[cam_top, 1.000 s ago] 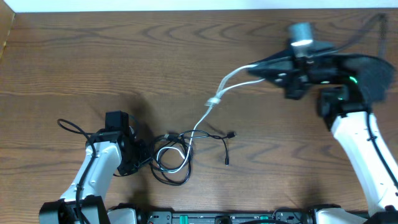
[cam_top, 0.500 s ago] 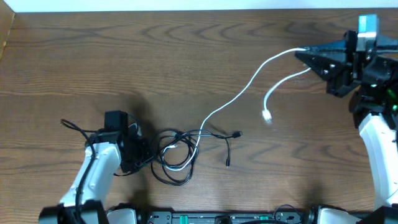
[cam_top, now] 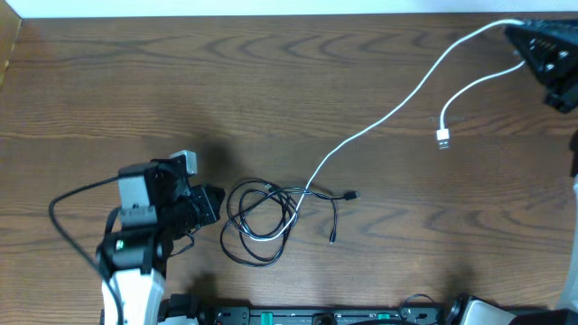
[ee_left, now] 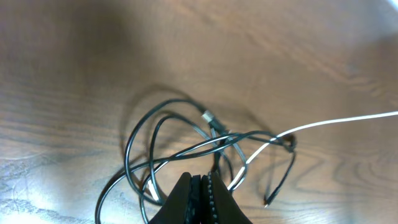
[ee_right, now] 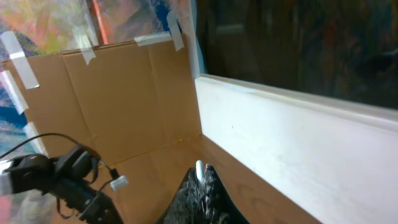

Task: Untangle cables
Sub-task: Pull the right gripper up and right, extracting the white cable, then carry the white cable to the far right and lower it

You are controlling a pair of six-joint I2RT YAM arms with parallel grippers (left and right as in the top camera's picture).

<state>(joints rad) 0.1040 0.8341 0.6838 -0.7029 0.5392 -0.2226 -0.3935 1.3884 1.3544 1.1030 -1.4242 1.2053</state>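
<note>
Cables (cam_top: 271, 217) knotted: white cable (cam_top: 388, 113) pinched in right tool (cam_top: 517, 34), left tool (ee_left: 200, 185) pressed together, apparently on nothing. Risks dragging unpinned black tangle (cam_top: 242, 242) across desk (cam_top: 181, 90).

1. My thin white flexible cord (cam_top: 388, 113) is pinched in my right gripper (cam_top: 515, 27) at the far right. From there it sweeps in one long curve down into the tangle. Its short free end with the white plug (cam_top: 442, 138) lies well apart from the tangle.
2. My two thin black looping cords (cam_top: 260, 212) lie coiled over each other, with the white one threaded through the coil. Their small plug ends (cam_top: 350, 194) poke out to the right.
</note>
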